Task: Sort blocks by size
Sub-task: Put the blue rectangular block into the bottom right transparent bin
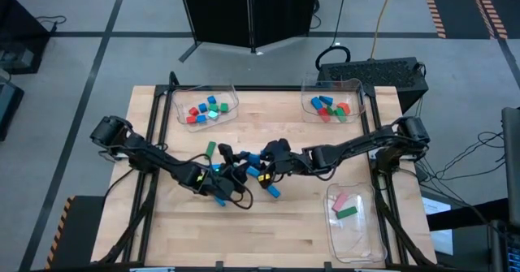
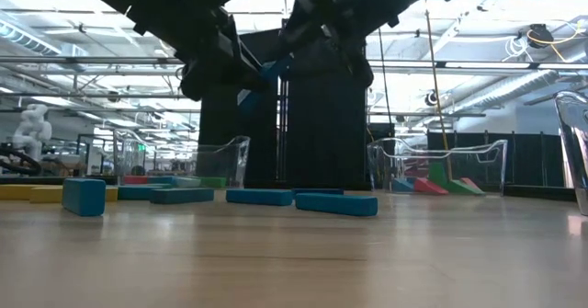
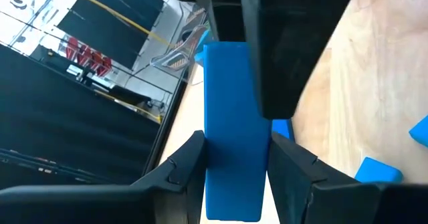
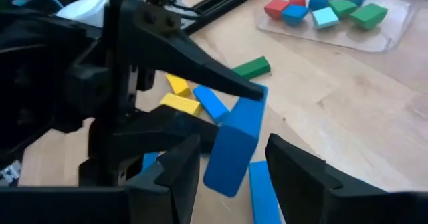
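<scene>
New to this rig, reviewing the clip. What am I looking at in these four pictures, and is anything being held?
It is a robot with two dark arms at a wooden table, each ending in two fingers. One picture looks straight down, one sits at table-top height, and two come from cameras on the wrists.

Three clear trays stand on the table: a rear left tray and a rear right tray with small blocks, and a near right tray with a pink and a green block. Loose blocks lie in the middle.

The arms meet there. The left gripper is shut on a long blue bar, lifted off the table. The right gripper is at the same bar, one finger on either side; whether it grips is unclear.
</scene>
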Tool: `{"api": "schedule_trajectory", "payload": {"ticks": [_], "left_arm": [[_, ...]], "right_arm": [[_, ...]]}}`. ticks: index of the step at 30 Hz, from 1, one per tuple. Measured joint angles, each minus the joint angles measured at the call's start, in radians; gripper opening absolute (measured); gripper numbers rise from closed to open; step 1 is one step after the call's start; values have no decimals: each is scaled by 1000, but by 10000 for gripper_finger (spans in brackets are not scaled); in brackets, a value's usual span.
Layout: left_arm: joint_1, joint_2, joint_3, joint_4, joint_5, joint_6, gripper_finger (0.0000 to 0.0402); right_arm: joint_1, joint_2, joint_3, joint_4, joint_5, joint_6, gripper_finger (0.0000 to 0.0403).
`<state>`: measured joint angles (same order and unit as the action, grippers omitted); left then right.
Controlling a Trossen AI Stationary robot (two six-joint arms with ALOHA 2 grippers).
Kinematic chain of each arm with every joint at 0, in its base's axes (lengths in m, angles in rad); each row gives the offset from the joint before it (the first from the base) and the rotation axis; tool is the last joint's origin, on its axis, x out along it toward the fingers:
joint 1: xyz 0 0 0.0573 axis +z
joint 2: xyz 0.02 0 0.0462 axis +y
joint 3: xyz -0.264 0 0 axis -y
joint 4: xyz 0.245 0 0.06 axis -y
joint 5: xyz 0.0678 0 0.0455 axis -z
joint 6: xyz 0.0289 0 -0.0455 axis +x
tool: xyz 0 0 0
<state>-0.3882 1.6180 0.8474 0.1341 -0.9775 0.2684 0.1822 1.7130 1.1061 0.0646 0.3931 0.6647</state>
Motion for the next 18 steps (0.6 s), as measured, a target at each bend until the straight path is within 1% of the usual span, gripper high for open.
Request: {"api": "schedule_trajectory", "payload": {"ticks": [4,6,8,15,17,18], "left_arm": [[1,0,0,9,0,0,125],[1,0,0,9,1,0,125],[2,0,0,8,2,0,125],[1,-1,-1,3,-12,-1,125],[-1,-1,-1,2,-10,-9,125],[-4,-1,-2,2,-9,-38,125]], "right_arm": [[-12,0,0,-3,0,0,163],[-14,0,0,-2,0,0,153],[-16,0,0,0,-3,-6,135],[-18,0,-1,12,5,-56,47],[-18,0,-1,4,5,-76,42],[-18,0,-1,0,2,-84,42]]}}
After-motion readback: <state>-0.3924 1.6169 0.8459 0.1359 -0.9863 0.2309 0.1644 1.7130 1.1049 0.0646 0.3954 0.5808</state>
